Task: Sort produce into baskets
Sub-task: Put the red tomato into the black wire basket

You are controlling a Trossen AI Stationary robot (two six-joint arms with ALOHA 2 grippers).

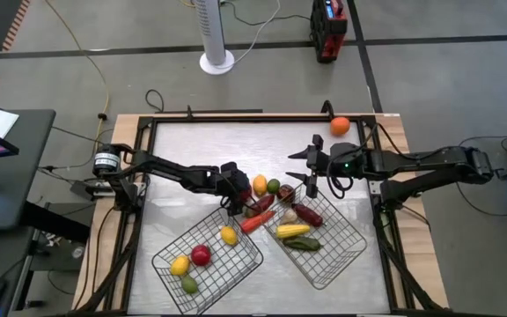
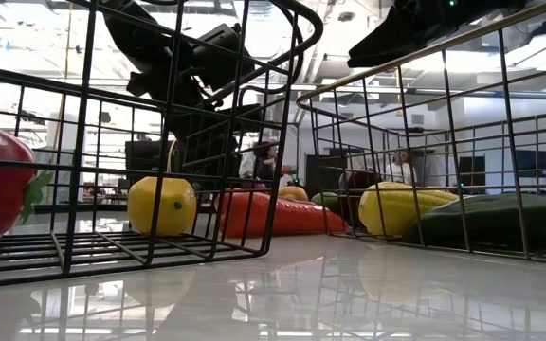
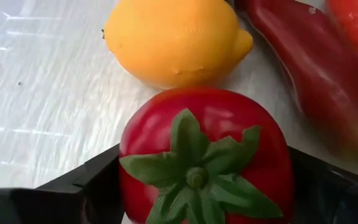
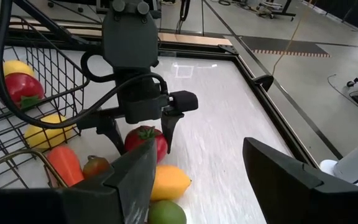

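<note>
My left gripper (image 1: 234,195) is down on the table between the two wire baskets, shut on a red tomato (image 3: 204,155) with a green leafy top. A yellow lemon (image 3: 173,40) and a long red pepper (image 3: 309,74) lie just past it. The left basket (image 1: 161,260) holds a tomato, two yellow pieces and a green one. The right basket (image 1: 352,248) holds corn (image 1: 293,231), a cucumber (image 1: 304,244) and a dark red piece. My right gripper (image 4: 197,149) hangs open above the table to the right of the loose pieces, with nothing between its fingers. My left gripper (image 4: 143,140) has the tomato's two opposite sides (image 3: 129,180) pinched between its two fingers (image 4: 169,127). The fingers slant down from the table's left. The green top faces back toward the wrist. Whether the tomato's underside is on the table is hidden.
A carrot (image 1: 253,220) lies between the baskets' near corners, and a green lime (image 1: 274,186) sits beside the lemon (image 1: 260,185). An orange (image 1: 340,126) rests at the far right corner. The far quarter of the table (image 1: 236,141) is bare metal.
</note>
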